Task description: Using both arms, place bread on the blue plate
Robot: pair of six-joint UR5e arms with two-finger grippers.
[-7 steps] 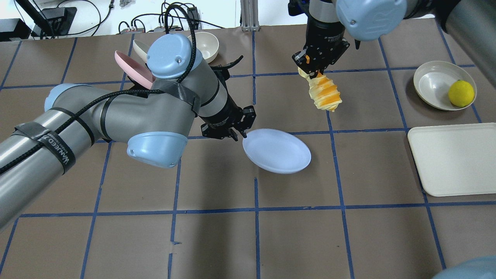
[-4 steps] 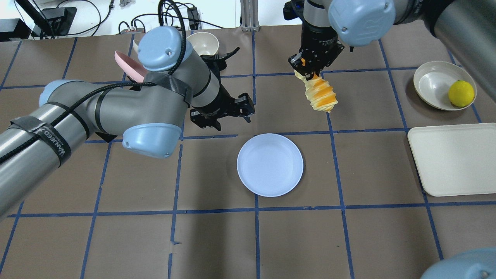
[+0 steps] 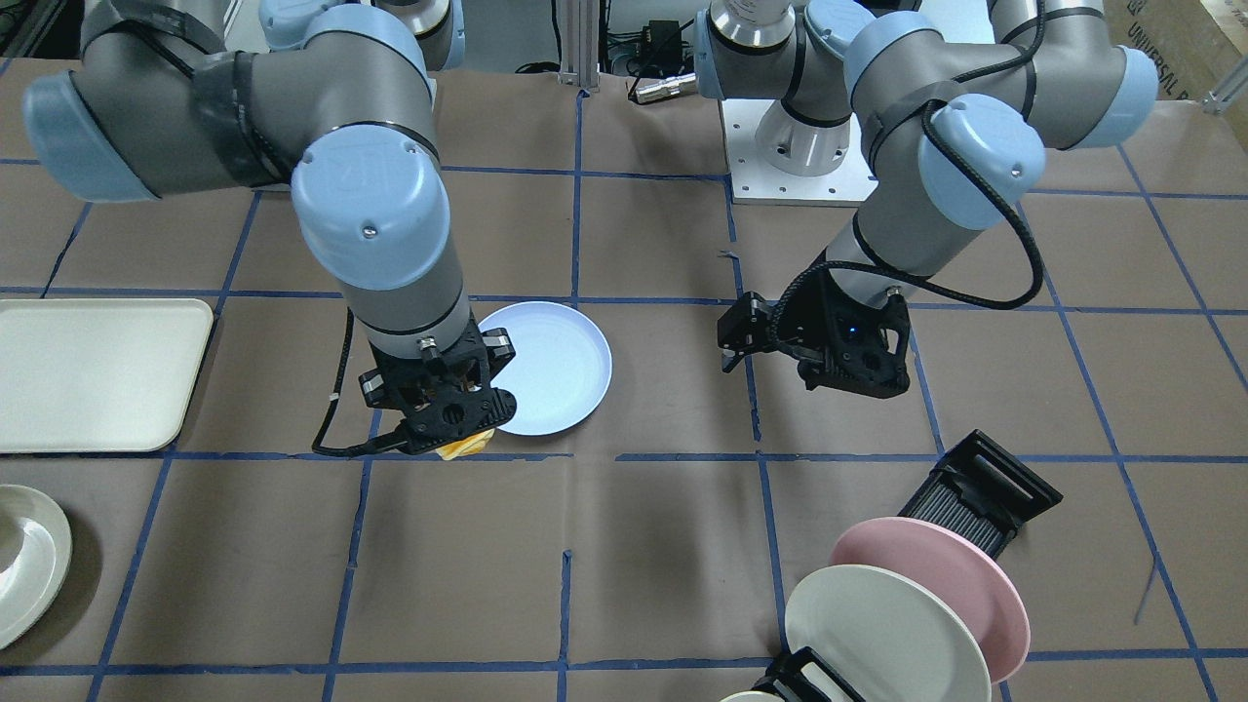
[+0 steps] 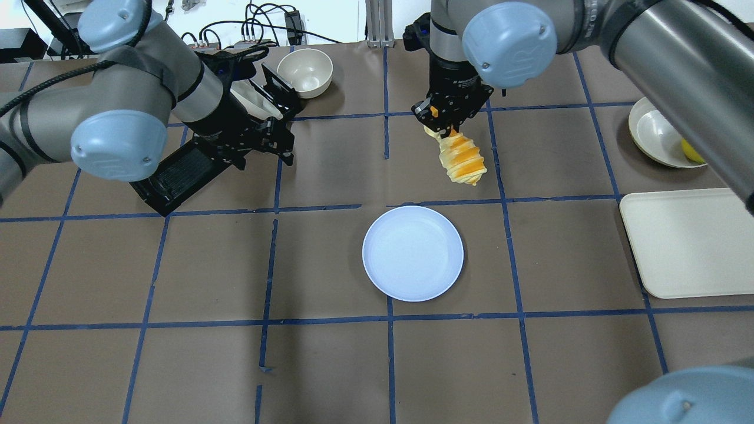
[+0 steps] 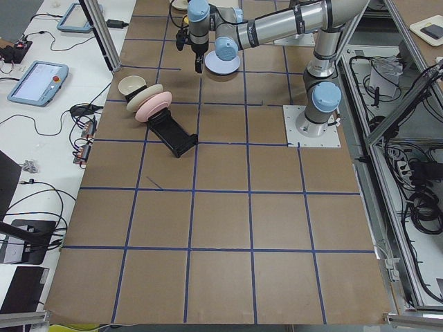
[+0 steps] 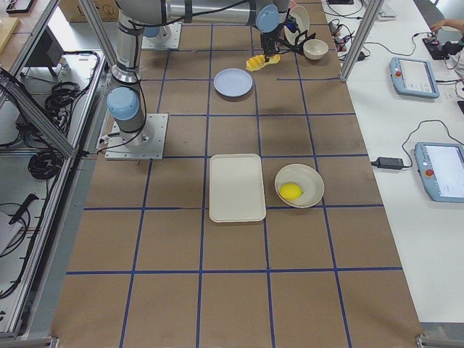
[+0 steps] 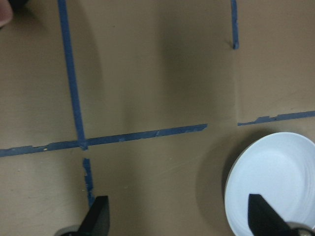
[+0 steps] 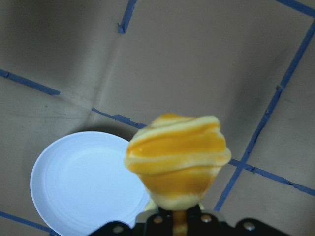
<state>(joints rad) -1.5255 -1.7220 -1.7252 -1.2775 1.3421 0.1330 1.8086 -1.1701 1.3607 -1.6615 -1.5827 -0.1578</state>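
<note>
Surface: brown paper table [image 4: 330, 365] gridded with blue tape
Bread vs jaws: bread [image 4: 462, 160] pinched at one end by the right gripper [image 4: 439, 126], jaws clamped on it, the rest jutting past the fingertips
Position: in the air beyond the far rim of the blue plate [image 4: 412, 253], which lies flat; seemingly not above it, hard to judge
Axis: roughly in line with the fingers, free end down, slanted toward the robot's side
Left gripper [image 7: 177, 219]: jaws wide apart, empty, near the black rack [image 4: 177, 176]
Change: a second ago the left gripper held the plate tilted by its rim; since released, drawn back left; bread shifted left
</note>
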